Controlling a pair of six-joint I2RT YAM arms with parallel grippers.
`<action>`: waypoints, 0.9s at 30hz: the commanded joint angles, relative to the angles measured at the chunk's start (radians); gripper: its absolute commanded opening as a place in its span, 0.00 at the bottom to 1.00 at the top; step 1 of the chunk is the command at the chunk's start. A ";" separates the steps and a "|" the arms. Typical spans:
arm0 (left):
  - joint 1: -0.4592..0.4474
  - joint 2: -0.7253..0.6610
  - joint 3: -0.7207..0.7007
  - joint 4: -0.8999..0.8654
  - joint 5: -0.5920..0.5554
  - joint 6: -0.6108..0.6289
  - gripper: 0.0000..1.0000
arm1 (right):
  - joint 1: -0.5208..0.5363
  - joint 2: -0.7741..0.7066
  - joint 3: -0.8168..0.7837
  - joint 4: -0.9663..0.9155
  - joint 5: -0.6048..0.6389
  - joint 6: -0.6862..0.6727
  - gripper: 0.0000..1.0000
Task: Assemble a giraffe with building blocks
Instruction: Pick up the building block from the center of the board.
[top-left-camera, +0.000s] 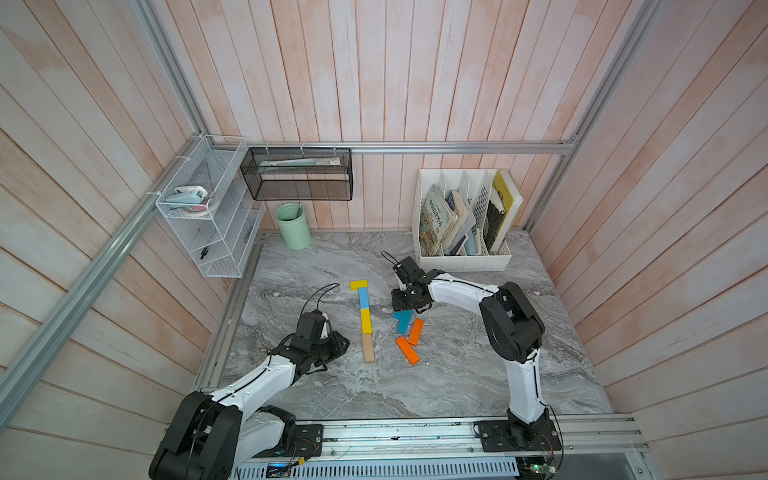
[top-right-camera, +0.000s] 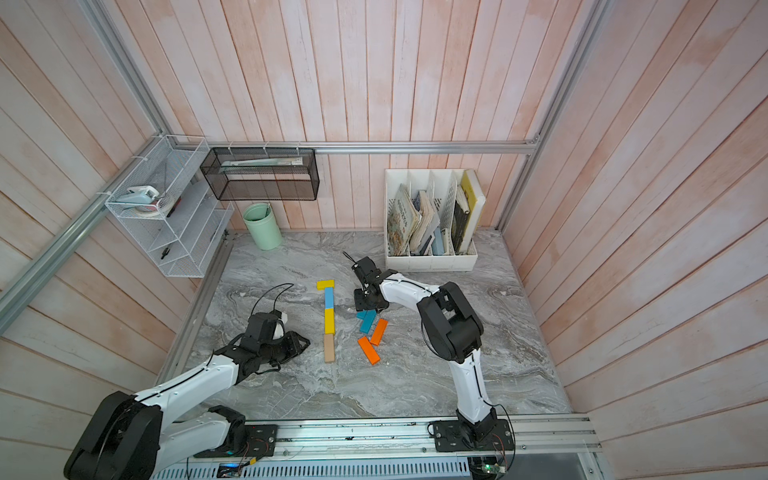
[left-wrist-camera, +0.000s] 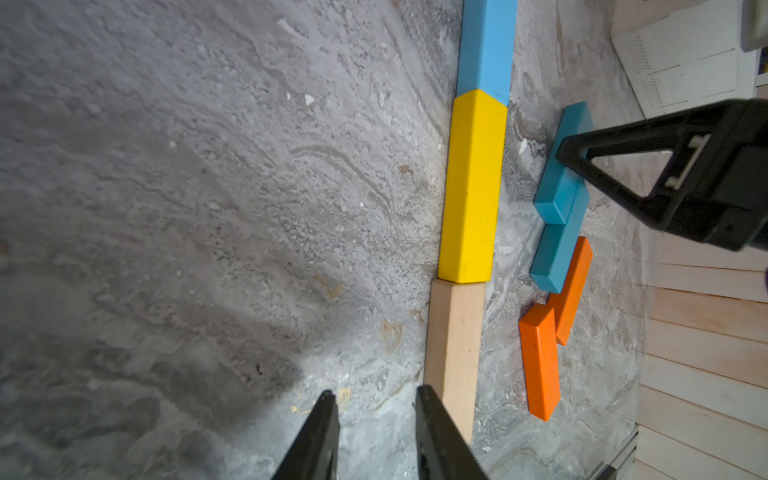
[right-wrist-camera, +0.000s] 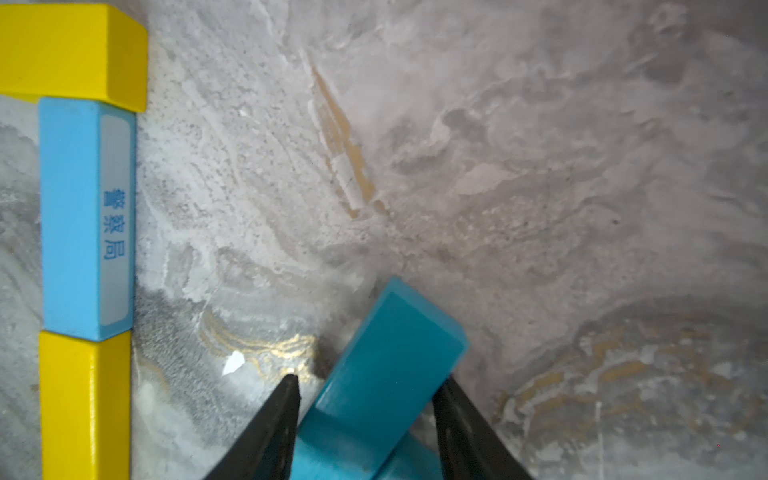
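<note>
We judge the teal block light, rigid and smooth. Our right gripper, jaws apart, straddles its long sides near the yellow neck block; our left gripper gapes empty.

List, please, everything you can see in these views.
short yellow block: one, yellow, crosswise at the row's far end
light blue block: one, light blue, second in the row
long yellow block: one, yellow, mid-row
tan block: one, plain wood, row's near end
teal blocks: two, teal, one atop the other, beside the row
orange blocks: two, orange, by the teal pair
table: one, grey marble
cup: one, mint green, back edge
file holder: one, white, back right, holding books
wire rack: one, white, hung at left
mesh basket: one, black, above the cup
left tool: one, black, open, empty, beside the tan block
right tool: one, black, open, astride the upper teal block
</note>
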 joint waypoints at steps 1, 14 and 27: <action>0.004 0.013 0.012 0.031 0.007 0.018 0.35 | 0.040 0.027 0.020 -0.083 0.055 -0.038 0.53; 0.005 0.005 0.019 0.017 0.002 0.029 0.35 | 0.077 -0.104 -0.090 -0.115 0.152 -0.109 0.00; 0.011 -0.039 0.050 -0.008 -0.012 0.079 0.35 | 0.145 -0.673 -0.414 0.116 0.191 -0.610 0.00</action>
